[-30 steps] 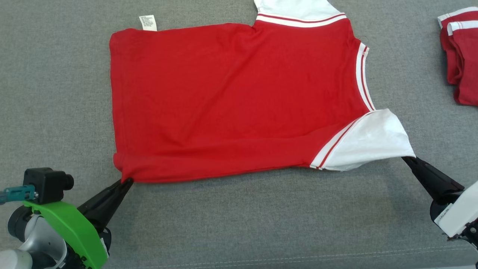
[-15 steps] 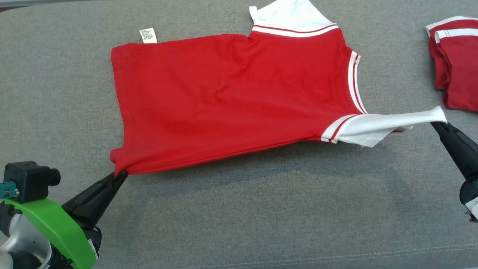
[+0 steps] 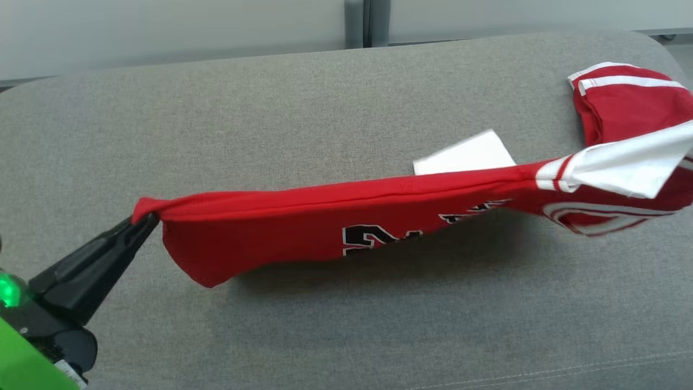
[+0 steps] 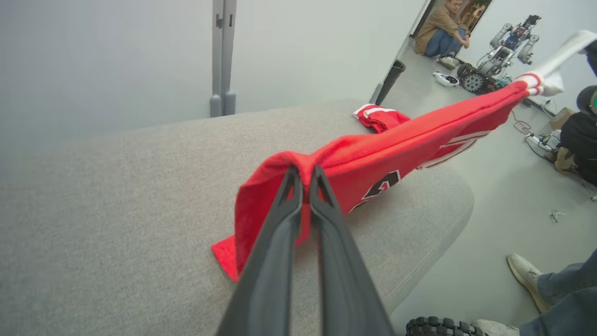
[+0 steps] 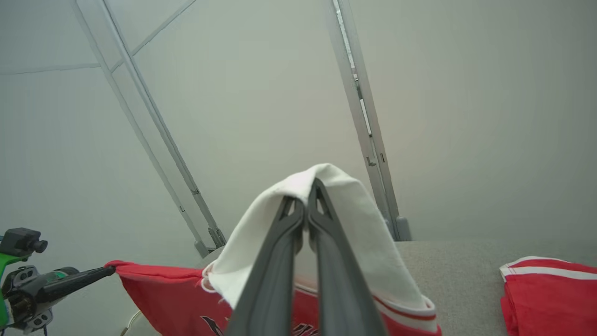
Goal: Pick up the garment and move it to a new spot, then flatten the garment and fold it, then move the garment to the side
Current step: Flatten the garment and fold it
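Holding the red garment (image 3: 281,233) aloft over the grey fabric-covered desk (image 3: 270,108), stretched into a long narrow band. Long axis running left to right across the head view, rising slightly toward the right. Hem end pointing to the robot's left, sleeve end to its right.

Clamped at the left by the left gripper (image 3: 143,222), fingers closed tight on a bunched hem corner. Clamped at the right by the right gripper (image 5: 310,191), fingers closed on the fold of a white sleeve (image 5: 354,219) draped over both tips.

Doubled over along the top edge and hanging down from it, with black-and-white printing on the near face. Lower left corner drooping close to the desk; touching or not, impossible to tell. Second white sleeve (image 3: 465,154) poking out behind the top edge.

Farther right on the desk, a folded red-and-white shirt (image 3: 622,97), partly behind the stretched sleeve in the head view. Beyond the desk in the left wrist view, a crouching person (image 4: 440,32) on the floor and a pale shoe (image 4: 527,275) nearer by.
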Robot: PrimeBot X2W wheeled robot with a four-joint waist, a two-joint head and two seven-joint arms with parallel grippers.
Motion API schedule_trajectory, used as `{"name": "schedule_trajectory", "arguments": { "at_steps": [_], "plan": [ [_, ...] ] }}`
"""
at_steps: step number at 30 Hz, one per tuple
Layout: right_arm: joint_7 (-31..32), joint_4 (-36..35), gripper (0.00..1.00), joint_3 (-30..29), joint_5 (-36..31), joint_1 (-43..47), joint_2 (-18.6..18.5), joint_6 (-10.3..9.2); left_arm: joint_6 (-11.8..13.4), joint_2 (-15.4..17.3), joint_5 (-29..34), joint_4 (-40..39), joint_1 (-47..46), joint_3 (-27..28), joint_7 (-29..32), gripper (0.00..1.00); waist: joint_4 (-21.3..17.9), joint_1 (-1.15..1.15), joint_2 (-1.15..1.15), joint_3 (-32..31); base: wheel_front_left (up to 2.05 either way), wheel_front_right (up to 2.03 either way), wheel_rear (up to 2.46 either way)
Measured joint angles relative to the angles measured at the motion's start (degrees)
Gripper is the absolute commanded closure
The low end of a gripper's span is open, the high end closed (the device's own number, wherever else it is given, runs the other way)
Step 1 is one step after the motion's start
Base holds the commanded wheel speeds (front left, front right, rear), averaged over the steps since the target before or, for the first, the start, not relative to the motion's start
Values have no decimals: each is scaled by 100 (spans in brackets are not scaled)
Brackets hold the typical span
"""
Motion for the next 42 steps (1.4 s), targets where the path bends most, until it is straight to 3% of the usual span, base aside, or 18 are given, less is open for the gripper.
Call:
{"name": "schedule_trajectory", "arguments": {
  "at_steps": [6, 12, 16, 22, 28, 35, 38, 42],
  "plan": [
    [303, -600, 100, -780, 399, -211, -468, -100, 199, 404, -446, -920, -424, 678, 300, 100, -125, 0, 0, -41, 0, 0, 0],
    [605, -419, 100, -1155, 1080, -976, -816, -200, 360, 710, -1032, -1045, -1199, 1196, 661, 100, -136, 0, 0, 255, 0, 0, 0],
    [772, 32, 100, -712, 1537, -1570, -1003, -250, 410, 832, -1416, -466, -1547, 1073, 951, 100, -87, 0, 0, 539, 0, 0, 0],
    [799, 960, 100, 598, 1629, -2956, -1060, -408, 426, 790, -1518, 1046, -2455, 281, 1172, 100, 63, 0, 0, 981, 0, 0, 0],
    [125, 1614, 100, 1391, 649, -5439, -441, -450, 453, 691, 77, 1633, -4245, -215, 757, 100, 271, 0, 0, 1435, 0, 0, 0],
    [-472, 2763, 100, 1699, -355, -7751, 689, -449, 452, -350, 880, 1739, -6582, -350, -250, 100, 401, 1, 0, 2016, 0, 0, 0],
    [-476, 2921, 100, 2160, -476, -8055, 1076, -448, 301, -555, 1147, 1957, -6684, -750, -405, 100, 416, 1, 0, 2267, 0, 0, 0],
    [-378, 3043, 100, 2532, -589, -7464, 1280, -449, 115, -824, 1540, 2183, -6082, -1334, -664, 100, 400, 1, 0, 2599, 0, 0, 0]
  ]
}}
